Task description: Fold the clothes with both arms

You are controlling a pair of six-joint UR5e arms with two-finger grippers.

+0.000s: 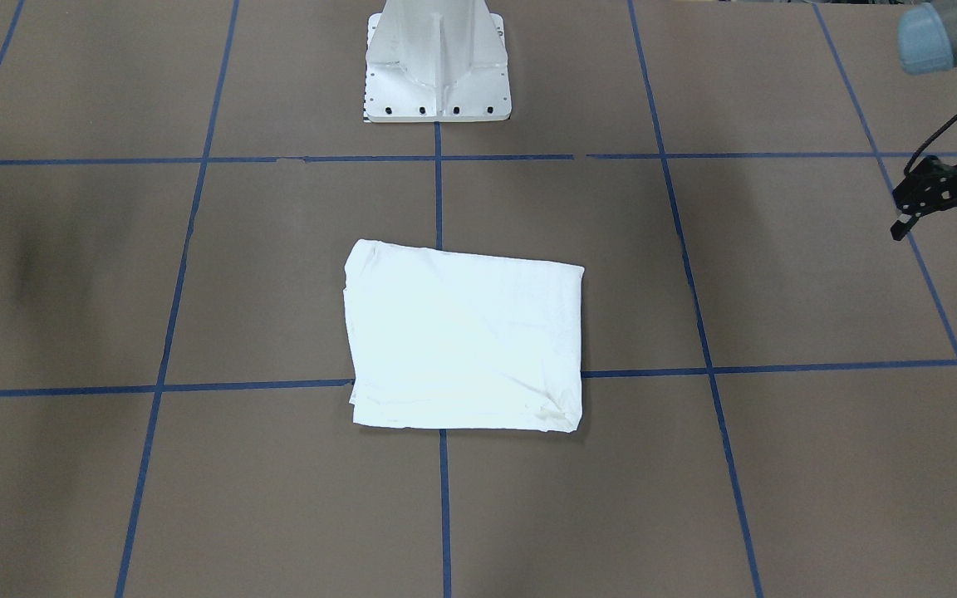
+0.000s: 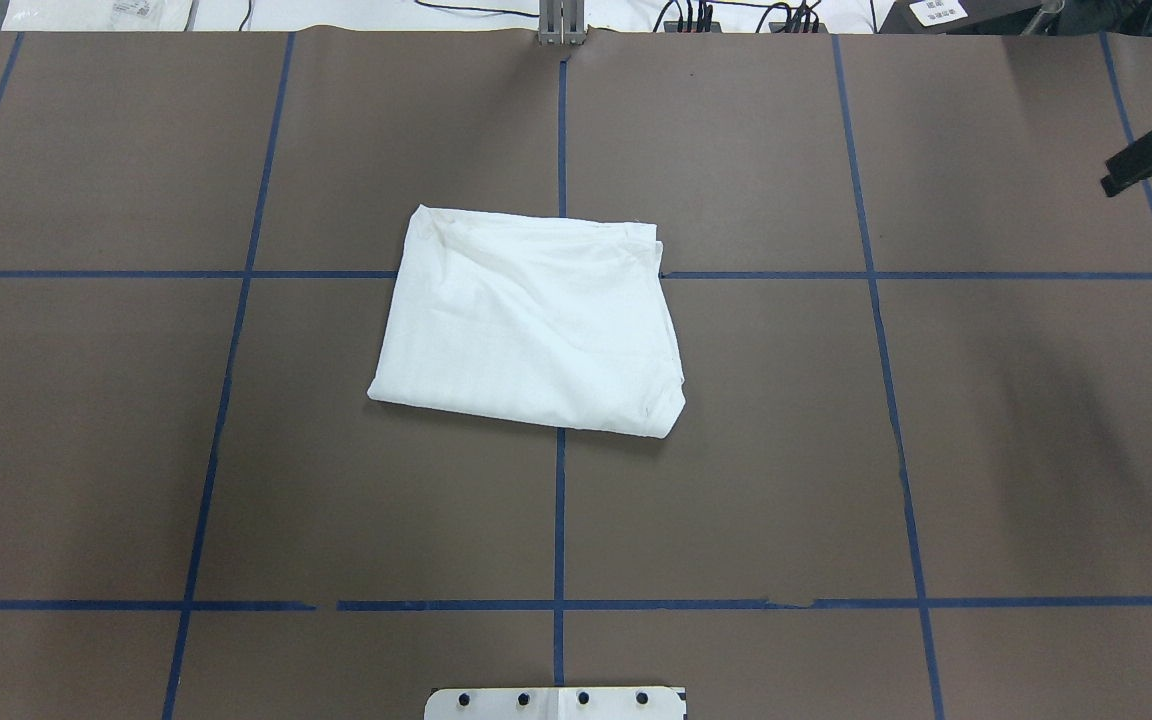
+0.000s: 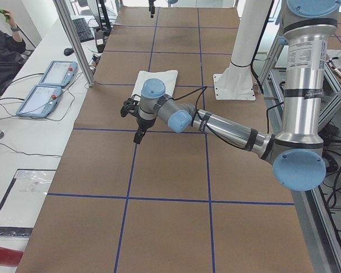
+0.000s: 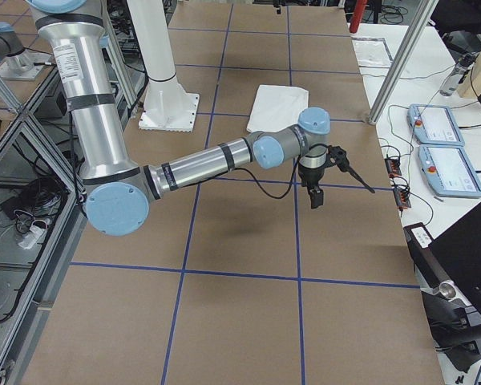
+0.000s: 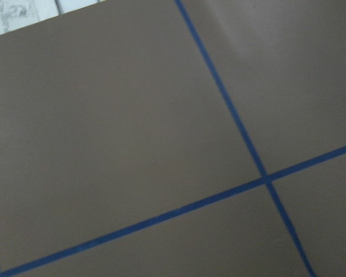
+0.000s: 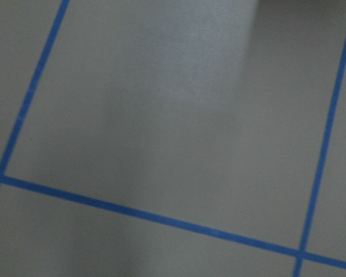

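The white cotton shirt (image 2: 531, 320) lies folded into a rectangle at the middle of the brown, blue-taped table (image 2: 986, 450), well apart from the black left gripper (image 1: 942, 234), jaws wide, and the black right gripper (image 4: 345, 198), jaws seemingly spread too

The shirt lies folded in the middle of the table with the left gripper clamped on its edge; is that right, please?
Not quite. The shirt does lie folded in the middle of the table, but the left gripper is not clamped on it: the front-facing view shows it open, well off to the side, apart from the shirt.
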